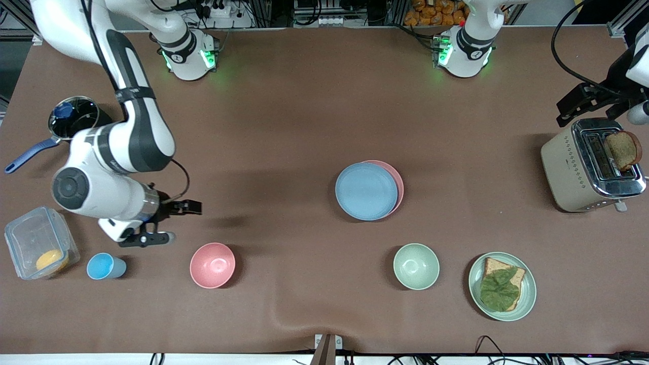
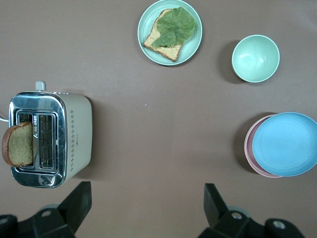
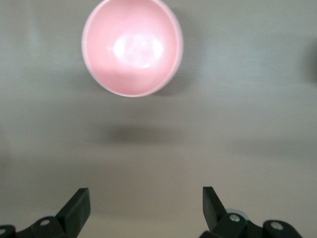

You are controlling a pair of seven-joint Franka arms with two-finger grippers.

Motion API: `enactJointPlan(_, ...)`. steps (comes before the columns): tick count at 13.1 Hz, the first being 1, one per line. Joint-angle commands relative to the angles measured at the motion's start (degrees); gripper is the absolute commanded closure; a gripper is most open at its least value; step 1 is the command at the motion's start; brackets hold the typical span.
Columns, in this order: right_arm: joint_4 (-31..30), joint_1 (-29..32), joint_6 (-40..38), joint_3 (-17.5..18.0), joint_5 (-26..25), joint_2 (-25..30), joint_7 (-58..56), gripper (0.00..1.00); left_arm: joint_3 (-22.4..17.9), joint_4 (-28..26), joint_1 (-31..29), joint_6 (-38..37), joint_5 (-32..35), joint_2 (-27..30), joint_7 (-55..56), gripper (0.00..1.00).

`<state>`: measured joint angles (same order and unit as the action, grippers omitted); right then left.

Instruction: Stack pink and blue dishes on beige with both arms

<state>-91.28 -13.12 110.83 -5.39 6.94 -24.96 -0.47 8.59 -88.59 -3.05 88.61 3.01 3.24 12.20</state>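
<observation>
The light blue plate (image 1: 366, 191) lies on top of the pale pink plate (image 1: 399, 183) near the table's middle, with only a crescent of the pink rim showing. The left wrist view shows the same stack, blue plate (image 2: 285, 144) over pink plate (image 2: 250, 153). No beige plate shows; it is hidden or out of view. My right gripper (image 1: 175, 222) hangs open and empty over bare table beside the pink bowl (image 3: 132, 47). My left gripper (image 1: 568, 109) is open and empty in the air beside the toaster, its fingers (image 2: 79, 201) wide apart.
A toaster (image 1: 573, 167) holding toast stands at the left arm's end. A green bowl (image 1: 416, 266), a green plate (image 1: 527, 299) with bread and lettuce, a pink bowl (image 1: 212, 264), a blue cup (image 1: 104, 266), a clear container (image 1: 35, 238) and a pot (image 1: 73, 119) are also on the table.
</observation>
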Motion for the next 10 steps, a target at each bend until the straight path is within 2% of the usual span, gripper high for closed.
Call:
enactJointPlan(1, -7.9, 3.3, 0.0, 1.3, -4.5, 10.1, -6.0, 0.00, -0.6, 0.0, -0.1, -0.8, -0.8, 0.8, -1.0, 0.00)
enactJointPlan(4, -8.9, 8.5, -4.9, 1.3, -4.7, 16.5, -12.8, 0.00, -0.5, 0.3, -0.1, -1.1, -2.4, 0.7, -1.1, 0.00)
enactJointPlan(8, -8.7, 11.9, -10.5, 1.3, -4.8, 24.4, -11.0, 0.00, -0.8, -0.3, -0.1, -3.8, -2.9, 0.3, -1.2, 0.00)
enactJointPlan(10, -8.5, 12.2, -13.8, 1.3, -4.9, 27.1, -6.0, 0.00, -0.8, -1.8, -0.4, -3.9, -2.9, 0.2, -1.2, 0.00)
